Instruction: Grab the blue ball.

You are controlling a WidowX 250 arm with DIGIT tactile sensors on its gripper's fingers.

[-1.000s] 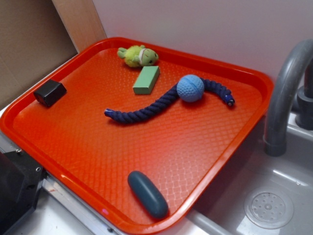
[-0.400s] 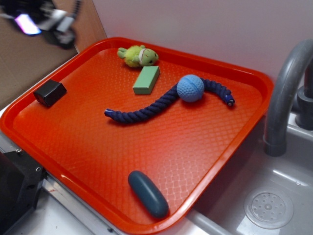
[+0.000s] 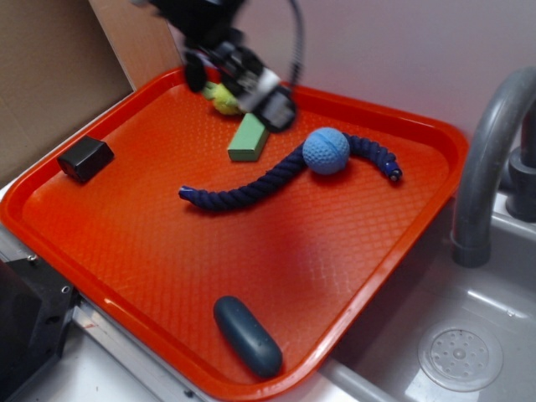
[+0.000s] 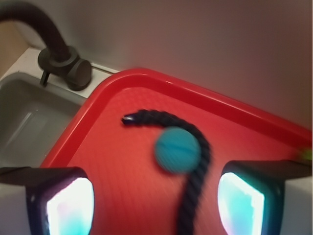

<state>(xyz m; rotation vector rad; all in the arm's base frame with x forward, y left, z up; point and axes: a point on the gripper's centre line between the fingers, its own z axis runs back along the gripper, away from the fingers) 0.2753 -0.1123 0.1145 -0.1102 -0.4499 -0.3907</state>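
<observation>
Black and motion-smeared, the tool (image 3: 239, 79) hangs over the far left part of the red tray (image 3: 435, 142), above the green block (image 3: 250, 136) and in front of the yellow-green plush toy (image 3: 224, 100), which it partly covers. In the wrist view its two fingers (image 4: 63, 198) stand wide apart at the bottom corners of the picture with nothing between them, so it is spread and empty. From the tool, the blue ball (image 3: 326, 151) lies off toward the faucet (image 3: 490, 159) side of the tray and a little nearer the exterior camera; in the wrist view the ball (image 4: 177, 149) sits ahead of the gap between the fingers, roughly centred but closer to the right-hand finger of that picture. My reading is that the coming move turns on carrying the tool across that span and down, keeping the ball centred in the gap. The ball rests against the dark navy rope (image 3: 251, 188), which curves behind and beside it, so one finger may meet the rope on the descent. A black box (image 3: 85, 157) near the left rim and a dark teal capsule (image 3: 247, 335) near the front rim lie well apart from the path. Both views are blurred: the tool's height above the tray can be judged only roughly, the ball's surface texture is lost in the wrist view, and the fingertips are cut off by the frame.
</observation>
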